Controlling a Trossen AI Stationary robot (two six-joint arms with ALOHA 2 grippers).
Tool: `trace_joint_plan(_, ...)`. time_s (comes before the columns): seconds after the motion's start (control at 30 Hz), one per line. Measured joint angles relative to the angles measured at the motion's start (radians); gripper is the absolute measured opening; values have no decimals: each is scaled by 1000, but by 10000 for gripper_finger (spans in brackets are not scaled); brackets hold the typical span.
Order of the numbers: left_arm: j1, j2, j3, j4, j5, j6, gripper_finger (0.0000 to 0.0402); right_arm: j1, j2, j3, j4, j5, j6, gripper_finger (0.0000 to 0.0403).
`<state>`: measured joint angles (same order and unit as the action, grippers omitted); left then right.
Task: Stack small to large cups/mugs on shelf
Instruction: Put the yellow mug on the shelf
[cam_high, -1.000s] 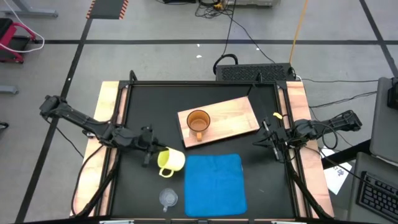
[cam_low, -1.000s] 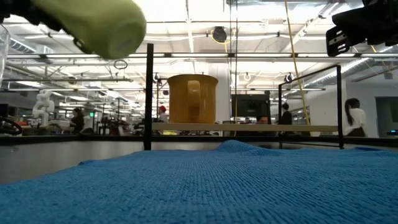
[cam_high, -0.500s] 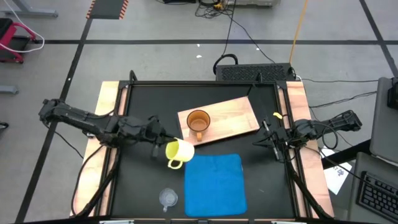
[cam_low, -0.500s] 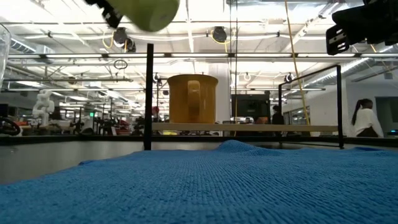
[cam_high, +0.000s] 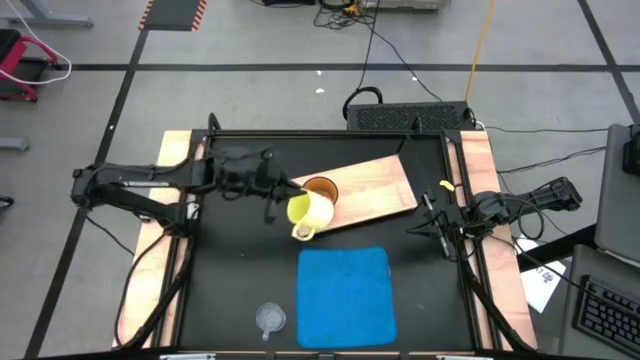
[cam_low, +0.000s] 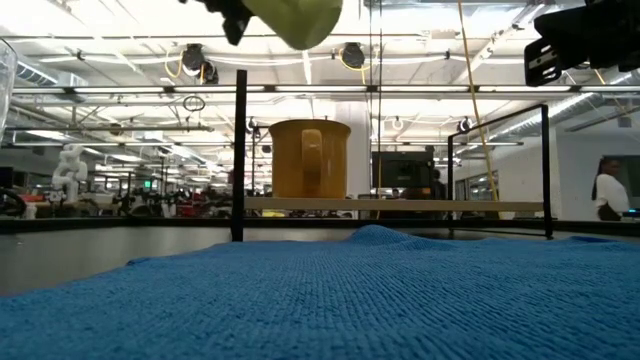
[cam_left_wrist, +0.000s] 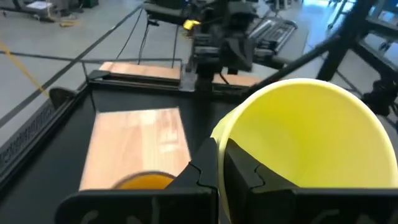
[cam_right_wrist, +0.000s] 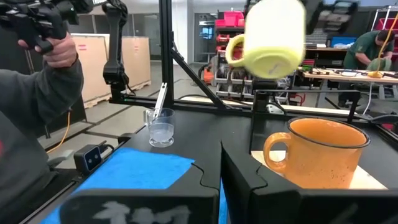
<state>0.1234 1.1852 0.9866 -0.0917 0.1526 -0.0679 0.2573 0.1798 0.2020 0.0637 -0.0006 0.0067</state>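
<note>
Clamped on the rim of the yellow mug (cam_high: 311, 212), the left gripper (cam_high: 281, 194) holds it in the air, tilted, just beside and partly over the amber mug (cam_high: 320, 190); in the left wrist view one finger sits inside the yellow wall and one outside. From the near edge of the table outward: the clear cup (cam_high: 270, 318) stands alone on the black tabletop beside the blue mat (cam_high: 345, 296), untouched. Beyond the mat the amber mug sits upright on the near-left part of the shelf (cam_high: 375, 188), with the yellow mug hanging above it, as the right wrist view shows. At the table's right edge the right gripper (cam_high: 441, 233) waits with its fingers closed on nothing.

The step in hand appears to be nesting the medium mug into the large one. The next move calls for bringing the yellow mug upright and centred over the amber mouth, then lowering it before letting go; how squarely the two line up is hard to judge from these angles. The clear cup would follow last.
</note>
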Motion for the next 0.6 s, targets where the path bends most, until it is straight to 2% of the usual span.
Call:
trace_joint_plan(0.27, 114, 178, 231, -134, 84, 27, 4, 0, 0, 0, 4, 0, 0, 0)
trace_joint_plan(0.6, 168, 395, 560, -357, 109, 85, 4, 0, 0, 0, 7, 0, -4, 0)
